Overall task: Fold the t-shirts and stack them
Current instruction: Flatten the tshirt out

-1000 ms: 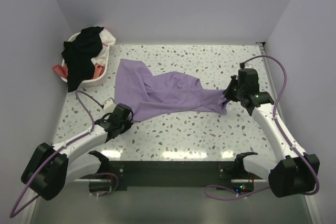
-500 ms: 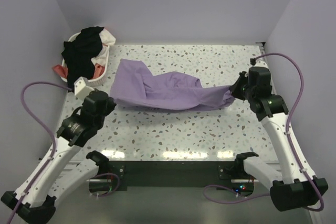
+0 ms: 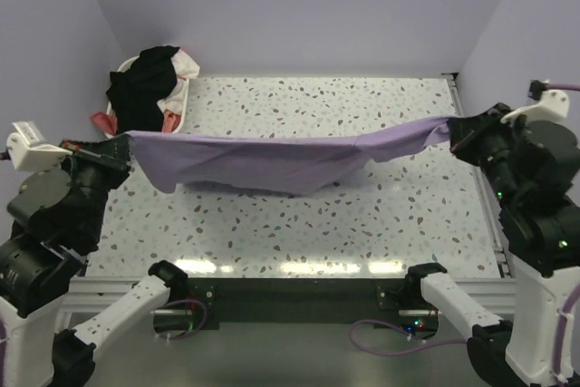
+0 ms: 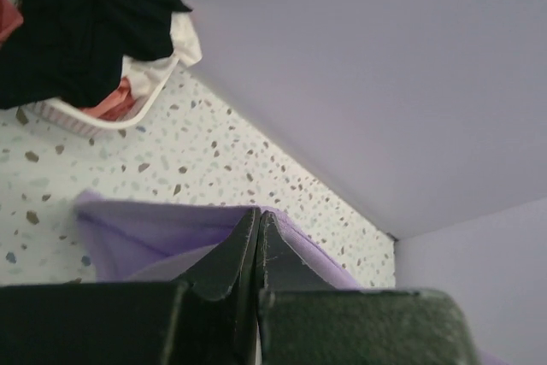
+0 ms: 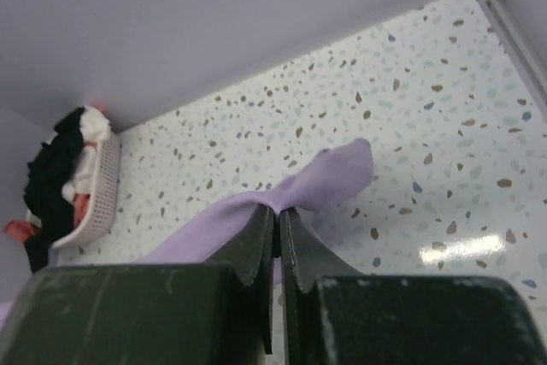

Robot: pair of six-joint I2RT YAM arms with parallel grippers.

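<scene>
A purple t-shirt (image 3: 272, 159) hangs stretched in the air across the table, sagging in the middle. My left gripper (image 3: 120, 145) is shut on its left end, raised high at the left side; in the left wrist view the cloth (image 4: 145, 232) runs out from between the closed fingertips (image 4: 258, 214). My right gripper (image 3: 450, 128) is shut on its right end, raised at the right side; in the right wrist view the shirt (image 5: 329, 179) bunches at the closed tips (image 5: 278, 211).
A white basket (image 3: 174, 124) with black, white and red clothes stands at the back left corner; it also shows in the left wrist view (image 4: 85, 117) and the right wrist view (image 5: 85, 203). The speckled table (image 3: 362, 215) lies below the shirt. Walls close in on both sides.
Both arms have risen and pulled apart, lifting the purple shirt off the table and stretching it into a taut span. The left gripper moved from the table front to high at left.
</scene>
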